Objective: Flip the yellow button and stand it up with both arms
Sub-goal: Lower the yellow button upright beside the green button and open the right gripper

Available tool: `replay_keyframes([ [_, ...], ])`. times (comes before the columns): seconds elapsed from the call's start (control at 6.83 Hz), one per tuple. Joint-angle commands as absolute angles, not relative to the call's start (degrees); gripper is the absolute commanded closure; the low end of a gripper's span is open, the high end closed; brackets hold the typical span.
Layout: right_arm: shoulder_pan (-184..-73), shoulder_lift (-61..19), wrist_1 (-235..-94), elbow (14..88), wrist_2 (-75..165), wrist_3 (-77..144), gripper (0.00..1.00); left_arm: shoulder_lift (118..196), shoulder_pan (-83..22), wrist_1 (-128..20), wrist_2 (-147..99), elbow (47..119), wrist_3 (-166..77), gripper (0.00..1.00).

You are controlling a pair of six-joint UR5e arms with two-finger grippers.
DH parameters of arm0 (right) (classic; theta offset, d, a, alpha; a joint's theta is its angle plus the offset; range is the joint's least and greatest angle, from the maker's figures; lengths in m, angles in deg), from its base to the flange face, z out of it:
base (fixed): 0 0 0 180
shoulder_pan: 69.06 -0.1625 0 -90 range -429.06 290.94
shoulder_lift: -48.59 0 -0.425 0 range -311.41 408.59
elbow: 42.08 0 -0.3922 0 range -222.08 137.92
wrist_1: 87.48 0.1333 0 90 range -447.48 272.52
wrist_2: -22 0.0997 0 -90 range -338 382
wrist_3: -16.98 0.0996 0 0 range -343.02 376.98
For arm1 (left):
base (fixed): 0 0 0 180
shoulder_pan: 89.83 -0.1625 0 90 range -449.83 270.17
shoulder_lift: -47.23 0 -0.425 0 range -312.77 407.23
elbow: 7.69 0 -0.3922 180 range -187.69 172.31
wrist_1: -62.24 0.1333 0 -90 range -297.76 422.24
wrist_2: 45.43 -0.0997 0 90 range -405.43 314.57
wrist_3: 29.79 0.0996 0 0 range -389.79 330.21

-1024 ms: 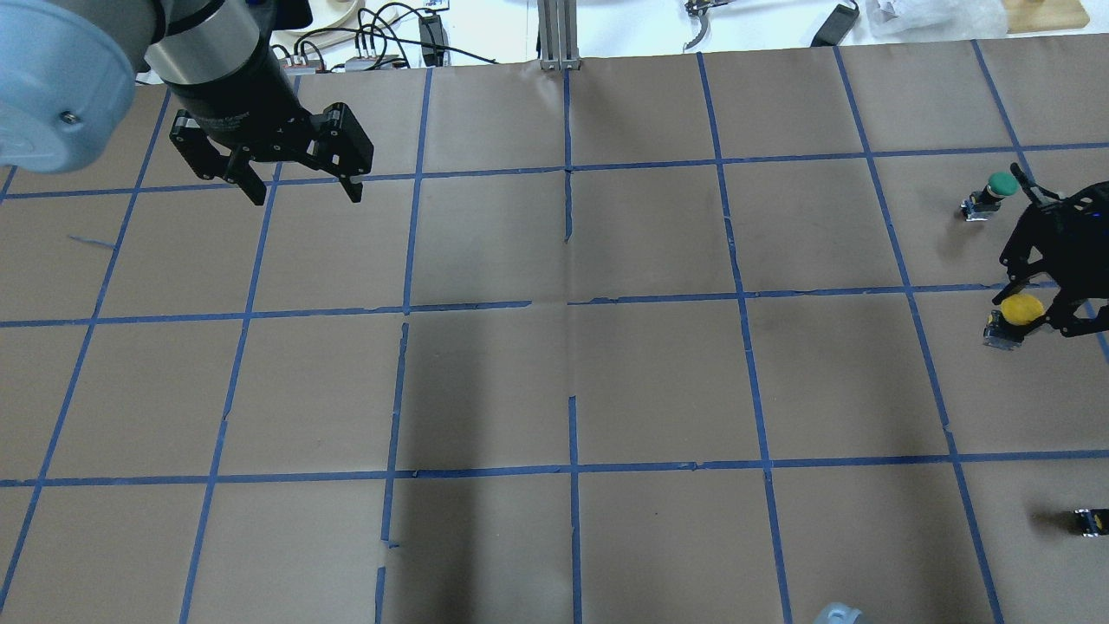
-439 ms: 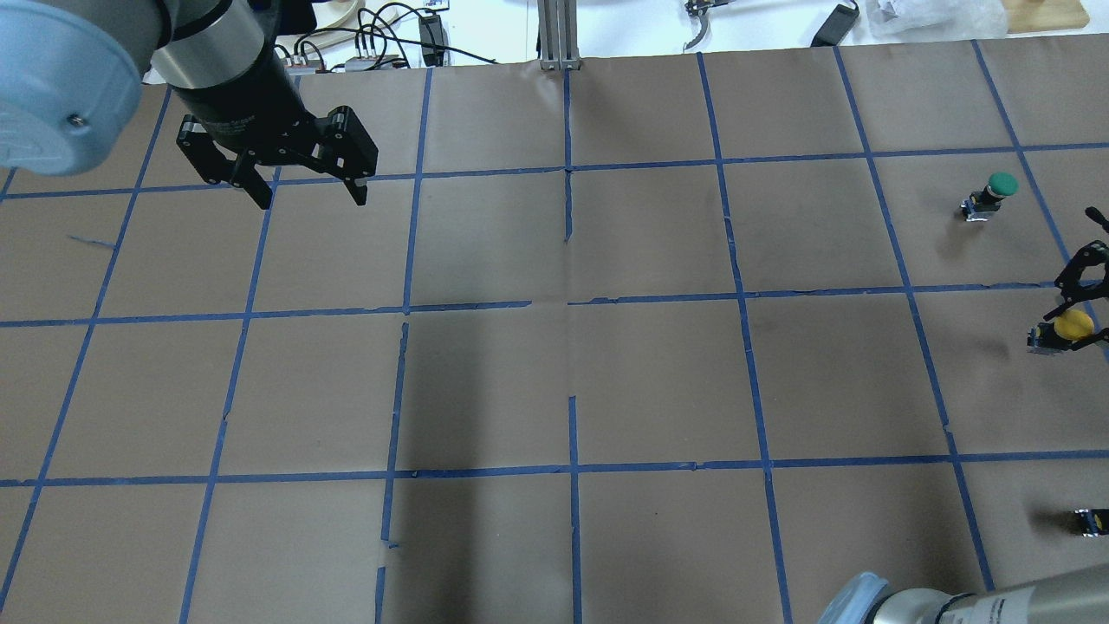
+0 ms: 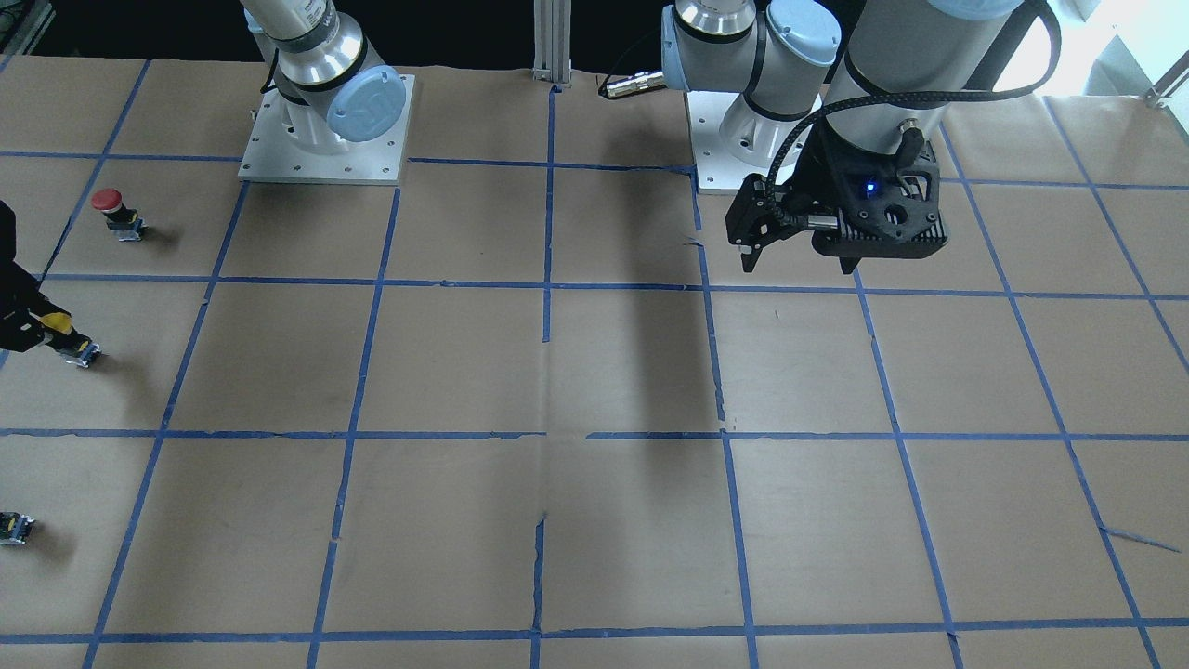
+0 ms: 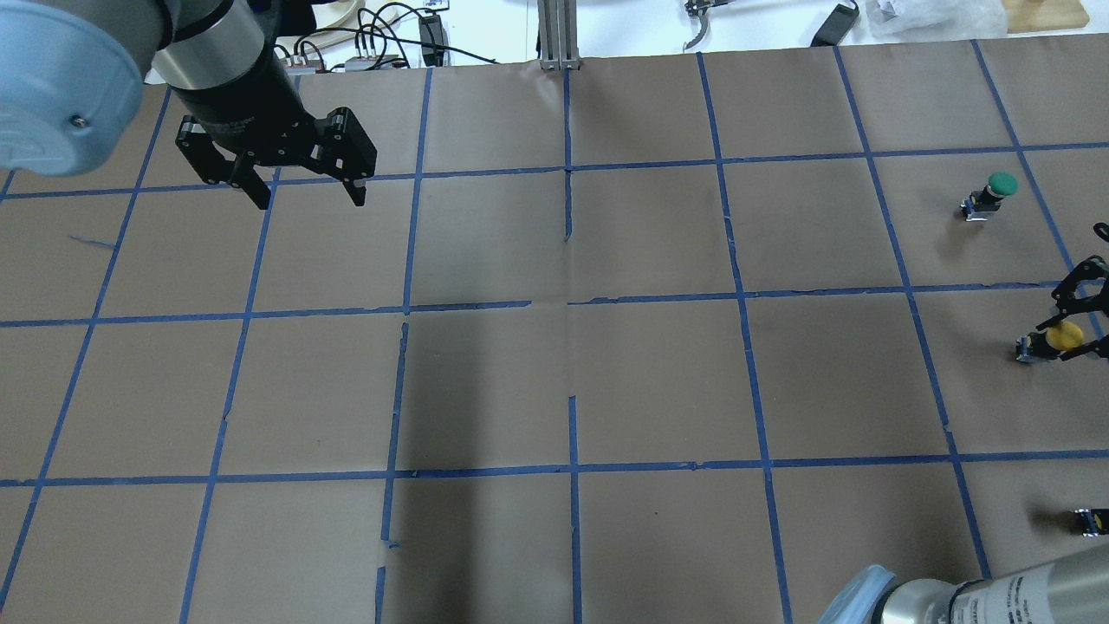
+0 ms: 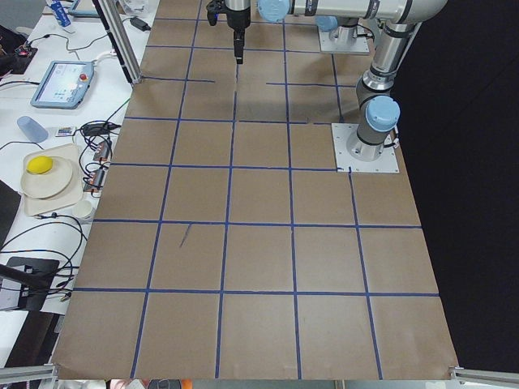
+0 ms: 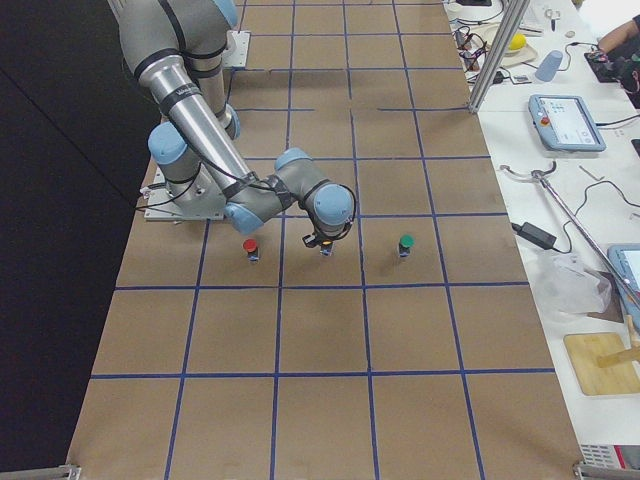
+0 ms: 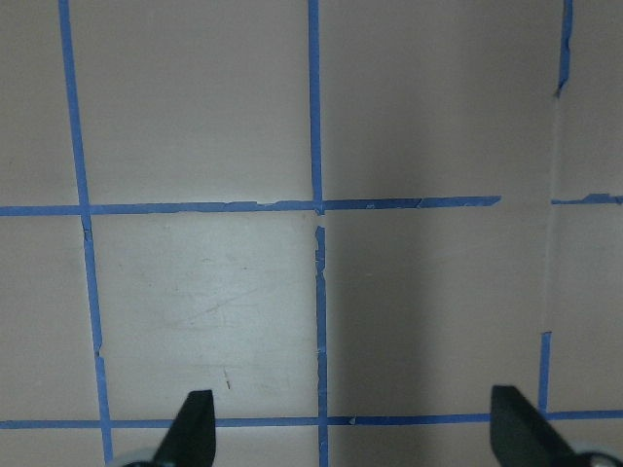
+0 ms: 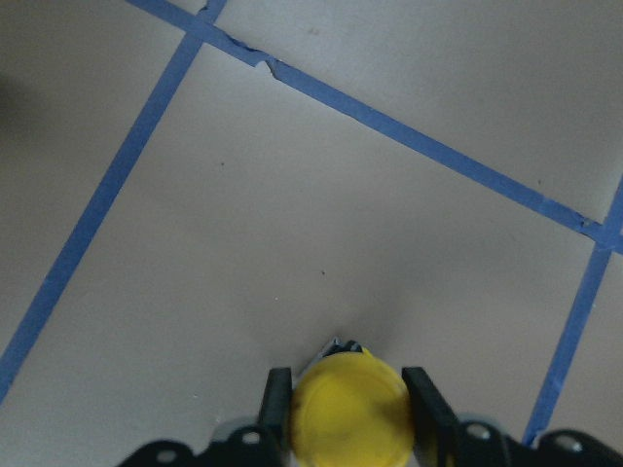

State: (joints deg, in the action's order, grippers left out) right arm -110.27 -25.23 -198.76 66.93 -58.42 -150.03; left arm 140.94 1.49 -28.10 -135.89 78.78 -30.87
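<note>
Clamping the yellow button (image 8: 350, 413) by its round cap, the right gripper (image 4: 1064, 340) sits low over the table (image 4: 658, 381) at the far right edge of the overhead view, its fingers (image 8: 275, 401) pressed against either side of the cap. The button is tilted, its body angled toward the table; whether it touches the surface cannot be told. In the right side view it lies between a red button (image 6: 250, 245) and a green button (image 6: 405, 242), apart from both. The left gripper (image 4: 308, 199) hangs well away above the table, spread wide and holding nothing.
</note>
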Motion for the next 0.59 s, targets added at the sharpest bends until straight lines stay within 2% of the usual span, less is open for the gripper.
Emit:
replay_keyframes([
  [0.0, -110.2, -24.8, -198.5, 67.3, -58.4, -149.5, 0.01, 141.0, 1.5, -28.1, -135.3, 78.5, -31.1, 0.0],
  [0.44, -110.7, -27.8, -198.7, 64.2, -58.9, -141.2, 0.0, 141.1, 2.4, -28.7, -135.3, 77.7, -35.8, 0.0],
])
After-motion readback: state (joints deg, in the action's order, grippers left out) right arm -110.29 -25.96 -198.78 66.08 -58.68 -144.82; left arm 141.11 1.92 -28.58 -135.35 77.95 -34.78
